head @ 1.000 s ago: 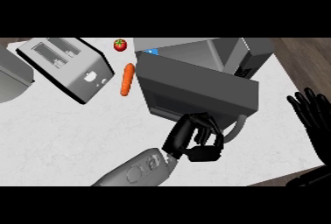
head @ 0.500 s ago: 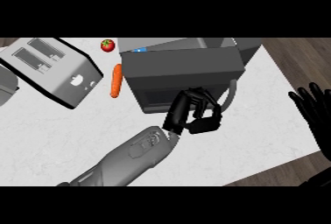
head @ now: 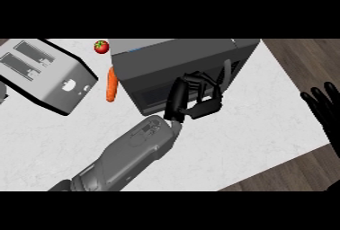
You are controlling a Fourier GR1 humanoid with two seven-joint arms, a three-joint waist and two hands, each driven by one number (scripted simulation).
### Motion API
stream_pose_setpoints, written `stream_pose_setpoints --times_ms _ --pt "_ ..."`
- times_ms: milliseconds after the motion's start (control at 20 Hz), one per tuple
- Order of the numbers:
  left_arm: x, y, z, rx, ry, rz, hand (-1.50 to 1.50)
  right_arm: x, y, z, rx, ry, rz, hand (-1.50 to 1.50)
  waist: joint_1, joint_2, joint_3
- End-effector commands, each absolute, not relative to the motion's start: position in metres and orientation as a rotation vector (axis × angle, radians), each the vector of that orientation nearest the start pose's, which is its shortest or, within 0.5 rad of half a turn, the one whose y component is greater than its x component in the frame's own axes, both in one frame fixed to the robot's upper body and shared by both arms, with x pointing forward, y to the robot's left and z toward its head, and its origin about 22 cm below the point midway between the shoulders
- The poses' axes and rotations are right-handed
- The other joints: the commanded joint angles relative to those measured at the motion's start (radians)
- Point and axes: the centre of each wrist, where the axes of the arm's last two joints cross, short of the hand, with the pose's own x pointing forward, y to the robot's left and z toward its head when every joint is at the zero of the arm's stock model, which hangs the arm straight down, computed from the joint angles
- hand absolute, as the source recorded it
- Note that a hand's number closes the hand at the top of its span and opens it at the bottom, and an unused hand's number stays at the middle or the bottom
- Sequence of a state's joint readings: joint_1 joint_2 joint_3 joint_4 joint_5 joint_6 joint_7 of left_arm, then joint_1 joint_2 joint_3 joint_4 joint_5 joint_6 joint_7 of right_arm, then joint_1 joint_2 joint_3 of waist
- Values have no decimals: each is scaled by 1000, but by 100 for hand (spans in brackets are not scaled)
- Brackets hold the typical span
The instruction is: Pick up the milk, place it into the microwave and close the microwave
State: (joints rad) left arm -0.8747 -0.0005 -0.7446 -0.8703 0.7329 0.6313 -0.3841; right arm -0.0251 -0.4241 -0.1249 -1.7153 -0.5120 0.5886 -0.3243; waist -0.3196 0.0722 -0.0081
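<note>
The dark grey microwave (head: 172,58) stands at the back of the white counter (head: 252,126). Its door (head: 151,95) faces me and lies close against the body; I cannot tell whether it is fully latched. My left hand (head: 189,96) reaches in from the lower left and rests against the door's front, fingers loosely bent and holding nothing. My right hand (head: 325,112) stays open at the right edge, fingers up, off the counter. Only a blue sliver of the milk shows at the door's top edge.
A silver toaster (head: 43,74) lies at the left. An orange carrot (head: 111,86) sits between it and the microwave, and a red tomato (head: 101,46) sits behind it. The counter's edge runs diagonally at the lower right, with wooden floor (head: 299,58) beyond.
The microwave door has swung from partly open towards the body, with my left hand following it up and back. The right hand has stayed at the right edge.
</note>
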Motion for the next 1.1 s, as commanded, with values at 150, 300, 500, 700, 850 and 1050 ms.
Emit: stream_pose_setpoints --times_ms 150,300,500,700,850,1050 --pt "355 12 50 -199 -1811 -93 150 247 -334 104 564 -2078 396 -150 -11 12 1" --pt "356 12 52 -223 -1821 -80 150 249 -335 107 576 -2080 402 -150 -11 17 2" --pt "358 12 52 -225 -1834 -63 150 249 -341 114 580 -2082 409 -150 -26 18 3" --pt "359 15 46 -221 -1845 -52 150 249 -339 121 596 -2089 417 -150 -23 15 2" --pt "359 16 44 -223 -1841 -36 150 249 -340 121 601 -2094 394 -150 -30 21 4" --pt "361 17 44 -214 -1856 -27 150 248 -345 129 598 -2098 405 -150 -42 17 4"
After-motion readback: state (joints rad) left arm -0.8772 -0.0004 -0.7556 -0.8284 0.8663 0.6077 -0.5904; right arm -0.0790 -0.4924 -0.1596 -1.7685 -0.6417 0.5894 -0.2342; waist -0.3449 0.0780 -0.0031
